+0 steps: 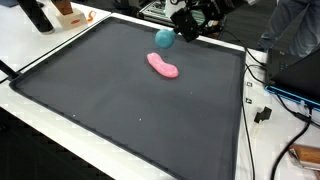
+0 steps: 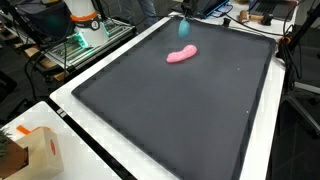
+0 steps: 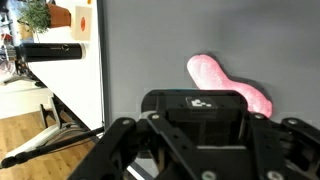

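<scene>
Two things sit near the far edge of the desk (image 1: 45,112): a pink lump (image 1: 163,66) lying on the dark mat (image 1: 120,110), and a teal ball (image 1: 164,38) right at your hand (image 1: 177,31). The hand grips the ball. The lump looks soft and light, so pinch it across its narrow waist. The ball may roll.
</scene>
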Tool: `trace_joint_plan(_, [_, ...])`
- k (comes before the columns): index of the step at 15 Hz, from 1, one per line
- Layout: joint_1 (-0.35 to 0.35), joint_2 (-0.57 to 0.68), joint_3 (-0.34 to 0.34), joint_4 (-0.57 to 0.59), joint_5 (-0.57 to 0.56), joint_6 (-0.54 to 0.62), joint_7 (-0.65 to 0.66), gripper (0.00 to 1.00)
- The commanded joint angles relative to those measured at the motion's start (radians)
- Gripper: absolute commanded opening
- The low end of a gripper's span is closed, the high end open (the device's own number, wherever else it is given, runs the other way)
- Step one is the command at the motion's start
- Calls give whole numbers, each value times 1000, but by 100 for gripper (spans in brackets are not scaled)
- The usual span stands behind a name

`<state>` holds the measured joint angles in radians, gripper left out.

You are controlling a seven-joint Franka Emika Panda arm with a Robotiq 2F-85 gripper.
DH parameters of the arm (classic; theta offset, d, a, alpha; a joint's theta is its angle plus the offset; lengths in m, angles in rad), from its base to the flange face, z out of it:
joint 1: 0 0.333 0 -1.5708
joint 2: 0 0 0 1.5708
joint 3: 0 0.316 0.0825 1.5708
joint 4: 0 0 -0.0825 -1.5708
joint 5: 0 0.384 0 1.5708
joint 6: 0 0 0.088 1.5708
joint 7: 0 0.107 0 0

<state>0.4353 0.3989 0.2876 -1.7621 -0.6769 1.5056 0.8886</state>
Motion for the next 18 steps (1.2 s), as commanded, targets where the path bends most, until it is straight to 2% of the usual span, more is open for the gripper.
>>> trace_joint_plan(1, [56,83,-46,82,-40,-65,81,35])
trace_joint_plan(10, [99,204,-112,139,-131,-125,263,35])
trace_joint_plan(18, [98,279,-122,176,-133,-209,341,35])
